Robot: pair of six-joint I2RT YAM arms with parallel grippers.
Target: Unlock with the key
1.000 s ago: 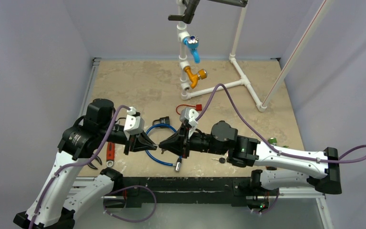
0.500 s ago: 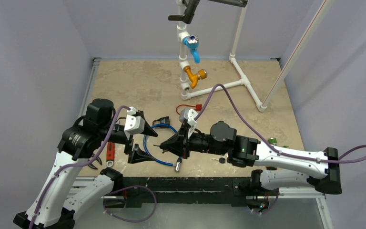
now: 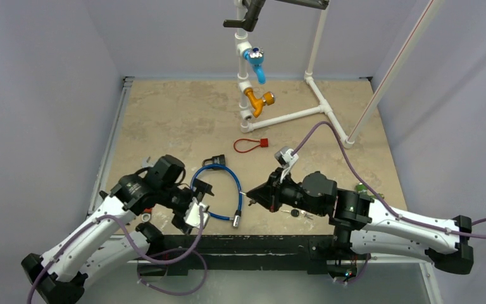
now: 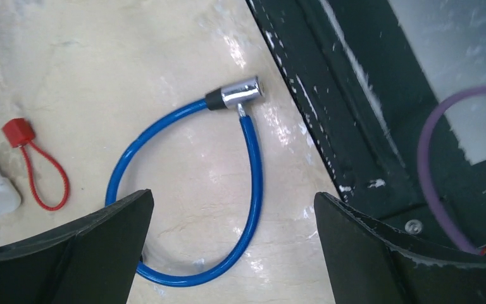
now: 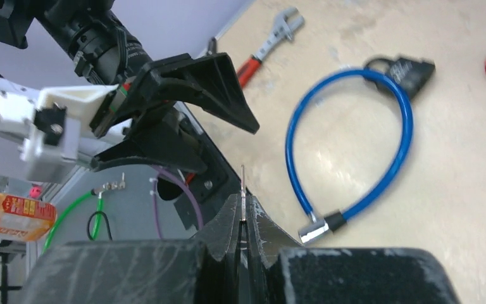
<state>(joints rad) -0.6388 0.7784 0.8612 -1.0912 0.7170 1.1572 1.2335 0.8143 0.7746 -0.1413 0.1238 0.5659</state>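
A blue cable lock [image 3: 223, 179] lies looped on the table, with a separate black padlock at the far end and its chrome end [image 3: 236, 220] near the front edge. My right gripper [image 3: 250, 196] is shut on the key [image 5: 243, 187], whose thin blade pokes out past the fingertips, pointing left, just right of the loop. My left gripper [image 3: 196, 200] hangs wide open over the loop's near left part, holding nothing. In the left wrist view the cable [image 4: 251, 164] and chrome end [image 4: 240, 95] lie beyond the open fingers [image 4: 69, 253].
A white pipe frame [image 3: 304, 114] with a blue valve [image 3: 256, 63] and an orange valve [image 3: 257, 101] stands at the back. A red loop tag [image 3: 248, 145] lies beyond the lock. A red-handled wrench [image 5: 272, 39] lies left of the lock near the table's black front rail [image 3: 259, 244].
My left gripper, shut at the right gripper's tip a second ago, has opened wide and swung down toward the front edge. The right arm has drawn back to the right with the key.
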